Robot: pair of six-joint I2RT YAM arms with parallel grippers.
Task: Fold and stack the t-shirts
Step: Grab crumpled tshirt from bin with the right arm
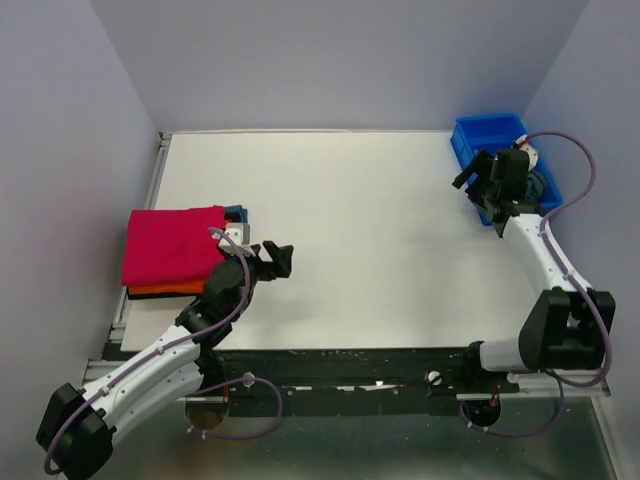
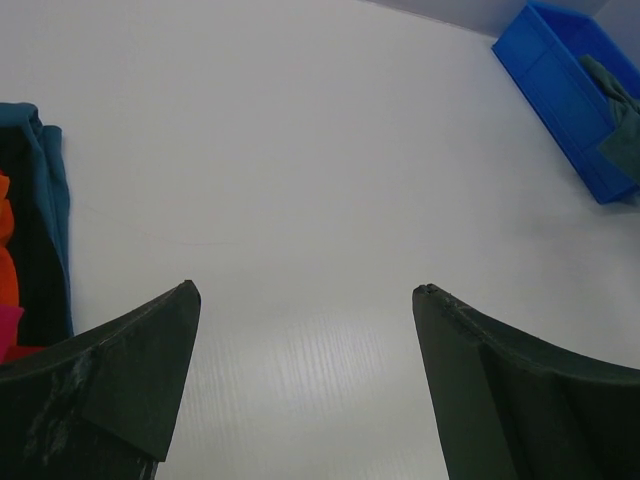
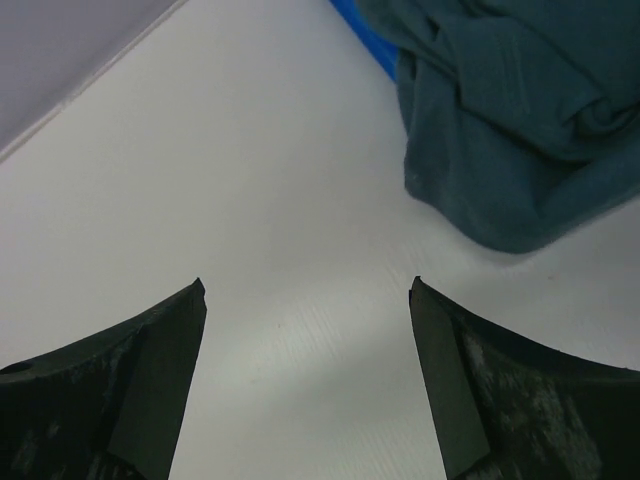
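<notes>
A folded stack lies at the table's left: a crimson-pink t-shirt (image 1: 172, 243) on top, an orange t-shirt (image 1: 160, 289) under it, and a teal-blue cloth edge (image 1: 236, 213) at the far corner. The left wrist view shows the stack's side: teal-blue (image 2: 50, 190), orange (image 2: 5, 240), pink (image 2: 8, 325). My left gripper (image 1: 275, 260) is open and empty just right of the stack, over bare table (image 2: 305, 290). A crumpled slate grey-blue t-shirt (image 3: 510, 110) lies at the blue tray, partly hidden in the top view (image 1: 541, 186). My right gripper (image 1: 472, 178) is open and empty beside it (image 3: 305, 285).
The bright blue plastic tray (image 1: 487, 133) stands at the far right corner and also shows in the left wrist view (image 2: 555, 85). Walls close the table at the back and both sides. The white table (image 1: 380, 250) stretches between the two grippers.
</notes>
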